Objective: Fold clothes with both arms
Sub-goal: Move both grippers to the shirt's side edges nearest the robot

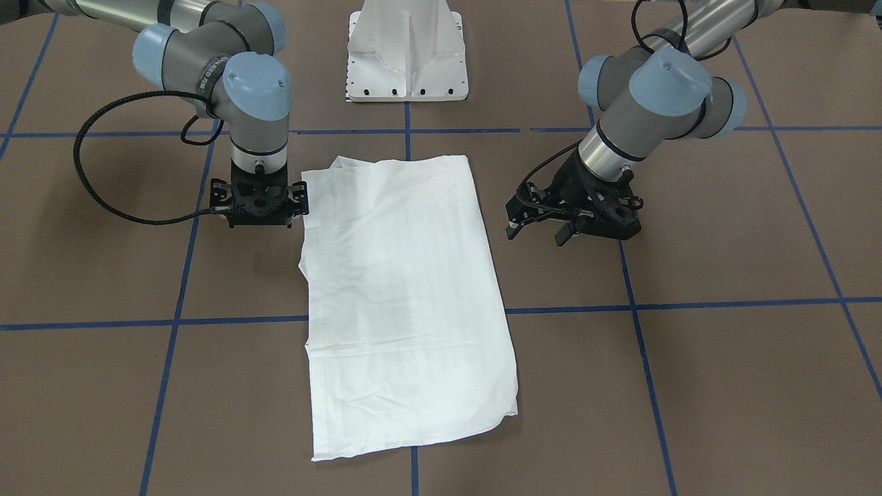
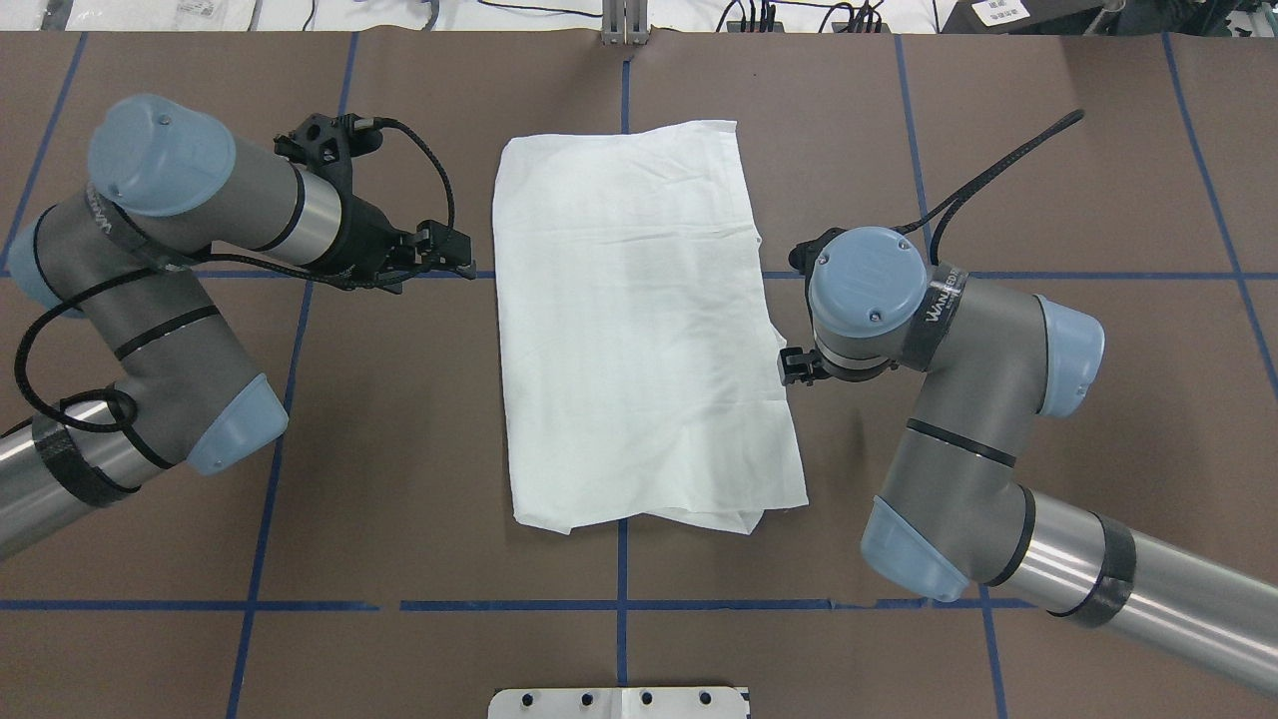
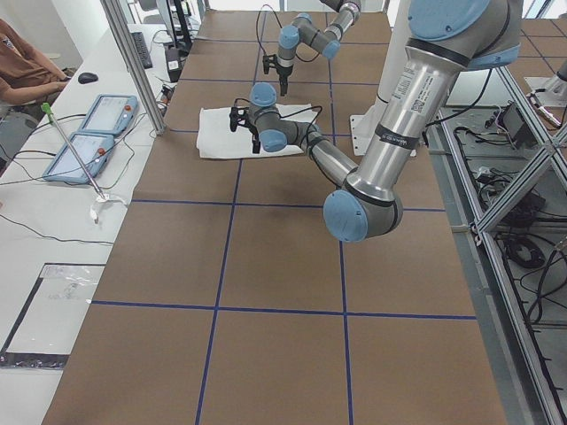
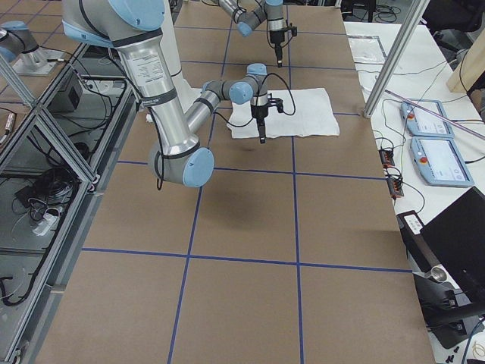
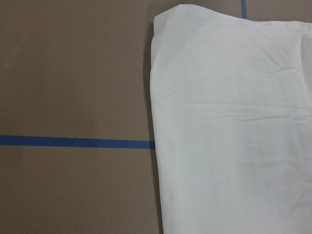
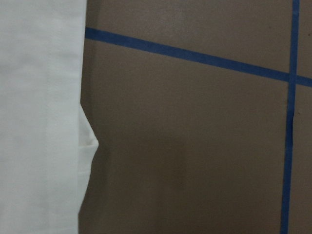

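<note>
The folded white shirt (image 1: pixel 406 303) lies centre frame, with bare table (image 1: pixel 723 379) along both long edges. At right the left gripper (image 1: pixel 537 233) tilts, jaws apart. The right gripper (image 1: pixel 258 207) points down beside the shirt's left edge, its jaws' state unclear.

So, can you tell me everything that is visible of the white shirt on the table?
The white shirt lies flat on the brown table, folded into a long rectangle over blue tape lines. It looks like thin, soft cloth with faint creases. No collar, sleeve or print shows. Layered edges show at the end nearest the robot, and one long edge has a small bulge. The left gripper and the right gripper stand beside its long edges; neither holds it.
</note>
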Action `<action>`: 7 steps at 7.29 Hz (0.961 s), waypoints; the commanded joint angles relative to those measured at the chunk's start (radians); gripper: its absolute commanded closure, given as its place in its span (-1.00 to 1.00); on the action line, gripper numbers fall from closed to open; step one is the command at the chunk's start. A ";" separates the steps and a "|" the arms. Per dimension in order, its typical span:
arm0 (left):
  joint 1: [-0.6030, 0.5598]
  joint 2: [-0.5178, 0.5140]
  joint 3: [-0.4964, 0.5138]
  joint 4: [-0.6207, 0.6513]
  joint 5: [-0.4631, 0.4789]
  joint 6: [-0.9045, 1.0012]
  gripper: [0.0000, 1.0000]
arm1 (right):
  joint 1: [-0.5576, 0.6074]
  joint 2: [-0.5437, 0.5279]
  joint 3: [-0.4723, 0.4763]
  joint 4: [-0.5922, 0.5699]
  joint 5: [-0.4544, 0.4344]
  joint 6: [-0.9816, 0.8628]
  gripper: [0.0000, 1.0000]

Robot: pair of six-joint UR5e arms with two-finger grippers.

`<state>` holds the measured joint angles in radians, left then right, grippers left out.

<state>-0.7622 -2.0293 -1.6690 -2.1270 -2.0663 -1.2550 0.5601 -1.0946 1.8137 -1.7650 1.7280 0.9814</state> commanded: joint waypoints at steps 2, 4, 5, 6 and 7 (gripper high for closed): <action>0.090 -0.006 -0.011 0.004 0.003 -0.156 -1.00 | 0.020 -0.008 0.129 0.005 0.097 0.011 -1.00; 0.189 0.006 -0.067 0.016 0.072 -0.349 -1.00 | 0.024 -0.008 0.170 0.007 0.111 0.057 -1.00; 0.255 0.015 -0.090 0.060 0.139 -0.427 -1.00 | 0.024 -0.008 0.185 0.018 0.113 0.092 -1.00; 0.299 0.008 -0.103 0.114 0.146 -0.510 -1.00 | 0.027 -0.014 0.188 0.079 0.123 0.095 -1.00; 0.326 0.008 -0.121 0.158 0.178 -0.567 -0.99 | 0.037 -0.019 0.190 0.084 0.157 0.095 -1.00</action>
<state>-0.4831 -2.0207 -1.7673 -2.0258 -1.9255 -1.7367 0.5884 -1.1079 1.9981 -1.7072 1.8544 1.0697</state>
